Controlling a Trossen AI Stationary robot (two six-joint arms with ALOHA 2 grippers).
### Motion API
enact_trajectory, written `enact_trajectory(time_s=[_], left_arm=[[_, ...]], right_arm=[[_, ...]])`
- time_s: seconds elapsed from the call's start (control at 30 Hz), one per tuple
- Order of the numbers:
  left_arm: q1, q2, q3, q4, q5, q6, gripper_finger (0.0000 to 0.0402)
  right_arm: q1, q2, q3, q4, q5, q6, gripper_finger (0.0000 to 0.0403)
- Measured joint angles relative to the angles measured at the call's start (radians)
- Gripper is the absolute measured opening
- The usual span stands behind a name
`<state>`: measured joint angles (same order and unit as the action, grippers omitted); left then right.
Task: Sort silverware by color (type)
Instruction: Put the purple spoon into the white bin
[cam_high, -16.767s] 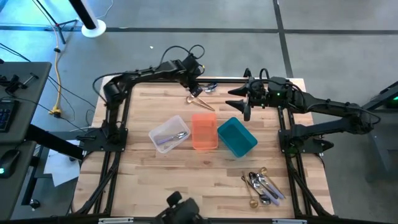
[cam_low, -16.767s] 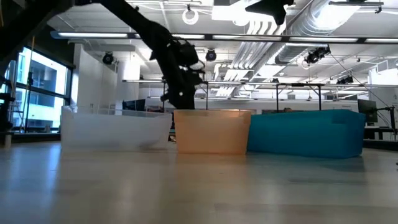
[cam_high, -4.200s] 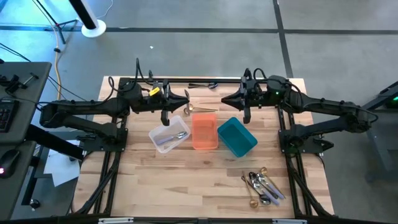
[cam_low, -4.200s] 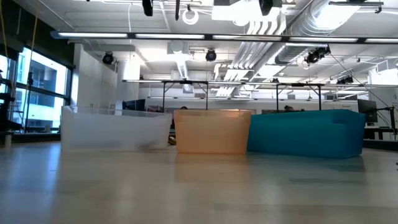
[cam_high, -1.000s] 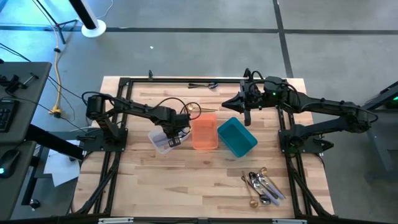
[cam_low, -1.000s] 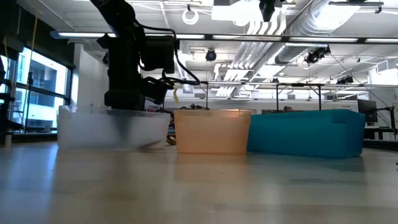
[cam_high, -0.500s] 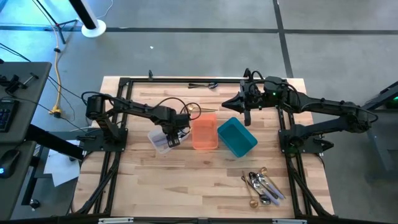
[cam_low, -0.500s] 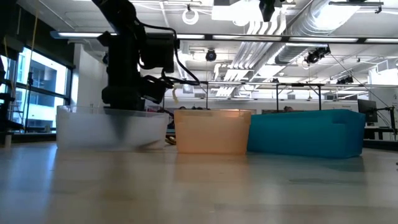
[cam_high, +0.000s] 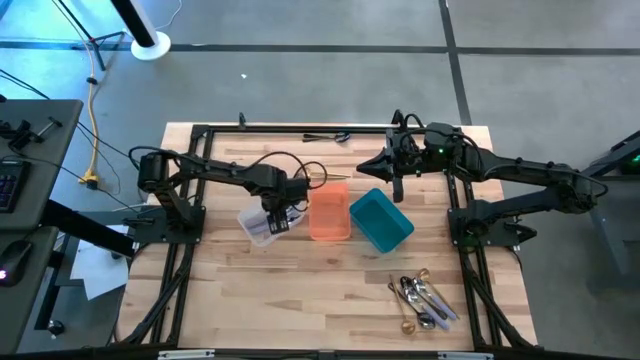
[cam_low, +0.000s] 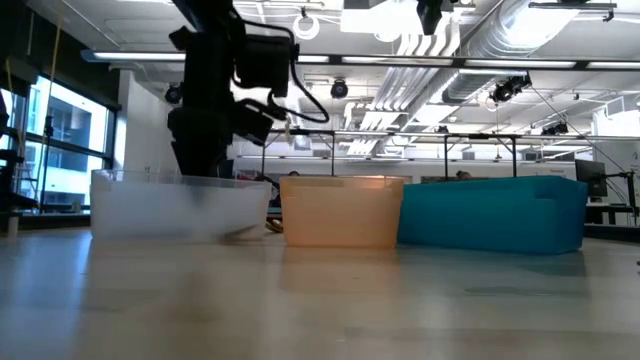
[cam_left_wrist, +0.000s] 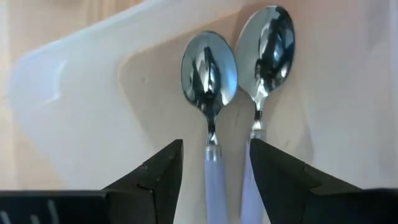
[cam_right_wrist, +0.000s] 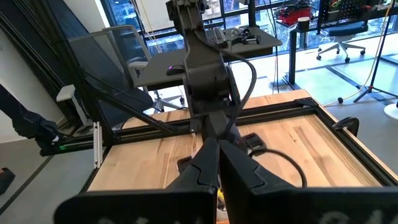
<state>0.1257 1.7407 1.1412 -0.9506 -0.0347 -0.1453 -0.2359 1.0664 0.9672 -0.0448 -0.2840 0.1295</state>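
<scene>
The high view looks straight down on the whole table (cam_high: 330, 270). The low view looks level across it, sharing the three bins; the left wrist view sits close above the clear bin (cam_left_wrist: 74, 87).

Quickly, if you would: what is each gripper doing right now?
Left gripper: open over the clear bin, holding nothing; two spoons lie below.
Right gripper: closed, empty.

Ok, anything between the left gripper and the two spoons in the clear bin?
Nothing visible. The left gripper hangs open directly over the two spoons, which lie side by side on the floor of the clear bin, with only open air between.
</scene>
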Motion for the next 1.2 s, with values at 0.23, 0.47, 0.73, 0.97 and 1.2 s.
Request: enact_trajectory(time_s=[0.23, 0.47, 0.73, 0.97, 1.2], left_arm=[[0.019, -0.109, 0.072, -0.068, -0.002, -0.001, 0.0177], [0.023, -0.364, 0.078, 0.125, -0.004, -0.029, 0.0177], [-0.005, -0.611, 0.079, 0.569, -0.004, 0.091, 0.0177], [-0.024, -0.760, -0.083, 0.902, 0.004, 0.127, 0.0177], [-0.024, -0.846, -0.300, 1.081, -0.024, -0.006, 0.0177]], right_arm=[[0.000, 0.000, 0.000, -0.003, -0.005, 0.000, 0.0000], [0.000, 0.000, 0.000, -0.005, -0.006, 0.000, 0.0000], [0.000, 0.000, 0.000, -0.005, -0.007, 0.000, 0.0000], [0.000, 0.000, 0.000, -0.004, -0.008, 0.000, 0.0000], [0.000, 0.000, 0.000, -0.003, -0.008, -0.008, 0.0000]])
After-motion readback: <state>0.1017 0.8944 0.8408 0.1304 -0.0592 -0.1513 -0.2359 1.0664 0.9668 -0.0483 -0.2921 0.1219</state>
